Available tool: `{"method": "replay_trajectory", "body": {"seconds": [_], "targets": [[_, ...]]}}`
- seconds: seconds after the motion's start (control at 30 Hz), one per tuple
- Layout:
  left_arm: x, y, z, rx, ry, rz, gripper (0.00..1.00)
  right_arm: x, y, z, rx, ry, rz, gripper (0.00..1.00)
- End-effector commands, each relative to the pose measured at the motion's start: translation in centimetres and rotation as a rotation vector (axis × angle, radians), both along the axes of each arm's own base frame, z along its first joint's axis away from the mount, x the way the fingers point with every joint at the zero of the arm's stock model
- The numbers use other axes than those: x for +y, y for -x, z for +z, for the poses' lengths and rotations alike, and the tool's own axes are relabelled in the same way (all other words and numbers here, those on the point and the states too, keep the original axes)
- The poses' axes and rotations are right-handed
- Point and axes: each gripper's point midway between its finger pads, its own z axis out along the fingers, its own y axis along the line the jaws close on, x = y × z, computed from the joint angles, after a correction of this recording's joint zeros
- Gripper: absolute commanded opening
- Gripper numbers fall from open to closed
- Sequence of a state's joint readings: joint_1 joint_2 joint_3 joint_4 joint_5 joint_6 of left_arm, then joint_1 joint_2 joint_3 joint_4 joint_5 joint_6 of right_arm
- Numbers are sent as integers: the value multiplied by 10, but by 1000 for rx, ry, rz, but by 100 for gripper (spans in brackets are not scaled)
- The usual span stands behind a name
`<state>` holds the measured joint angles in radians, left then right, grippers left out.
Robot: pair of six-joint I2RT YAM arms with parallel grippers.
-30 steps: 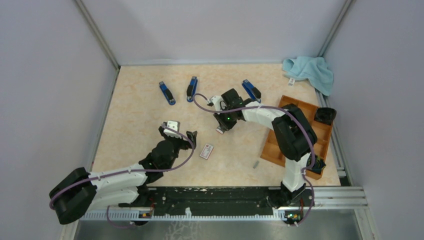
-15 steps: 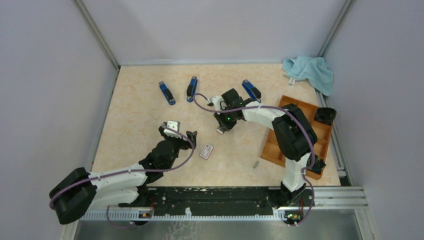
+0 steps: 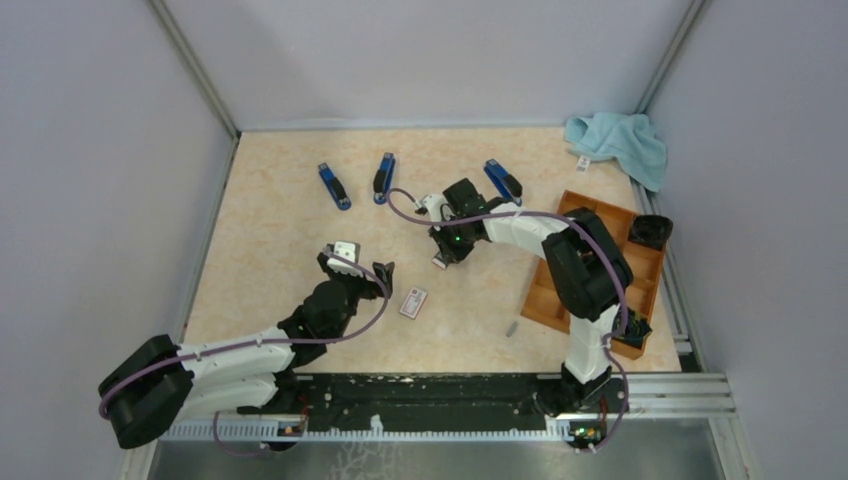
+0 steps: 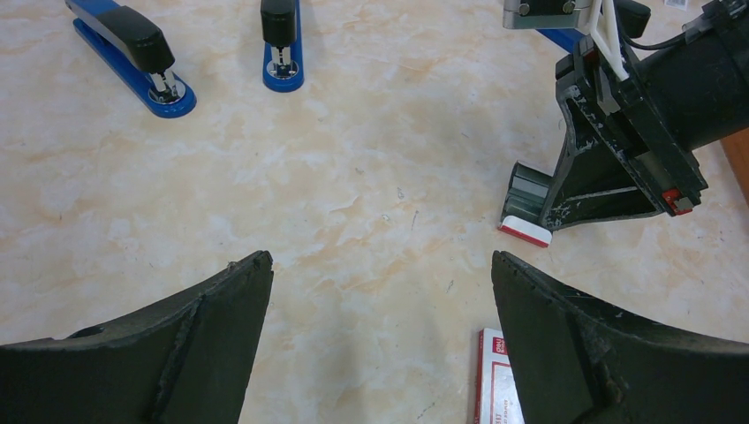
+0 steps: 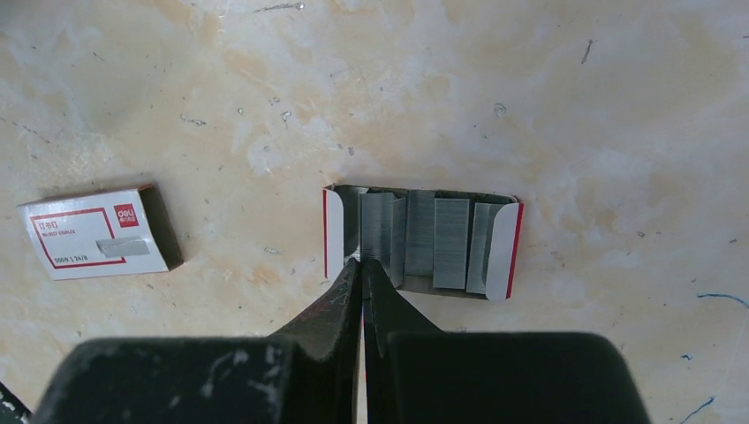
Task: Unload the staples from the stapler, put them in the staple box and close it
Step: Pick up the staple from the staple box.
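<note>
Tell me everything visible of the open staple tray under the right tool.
The open staple tray is a shallow cardboard tray lying flat on the marbled table, a white red-edged flap folded out at each end. Grey metallic staples lie inside in side-by-side strips. The right tool, shut, meets its near left edge; whether it pinches a strip is unclear.

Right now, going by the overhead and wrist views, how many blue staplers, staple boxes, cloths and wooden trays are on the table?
Blue staplers: 3
Staple boxes: 2 (closed white box, open box)
Teal cloth: 1
Wooden tray: 1
Total: 7
</note>
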<state>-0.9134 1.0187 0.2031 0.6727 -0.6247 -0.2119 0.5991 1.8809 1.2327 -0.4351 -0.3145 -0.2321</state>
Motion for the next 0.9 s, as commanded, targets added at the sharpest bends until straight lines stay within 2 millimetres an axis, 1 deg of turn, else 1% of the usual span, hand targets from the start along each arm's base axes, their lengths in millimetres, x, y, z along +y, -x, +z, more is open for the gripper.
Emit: {"method": "replay_trajectory", "body": {"seconds": [0.0, 0.33, 0.87], "targets": [[1, -2, 6, -15, 25, 12, 99, 10, -15, 24, -57, -60, -3, 0], [1, -2, 6, -15, 22, 12, 99, 7, -20, 49, -85, -133, -23, 0], [2, -2, 7, -14, 28, 16, 99, 9, -13, 68, -51, -235, -6, 0]]}}
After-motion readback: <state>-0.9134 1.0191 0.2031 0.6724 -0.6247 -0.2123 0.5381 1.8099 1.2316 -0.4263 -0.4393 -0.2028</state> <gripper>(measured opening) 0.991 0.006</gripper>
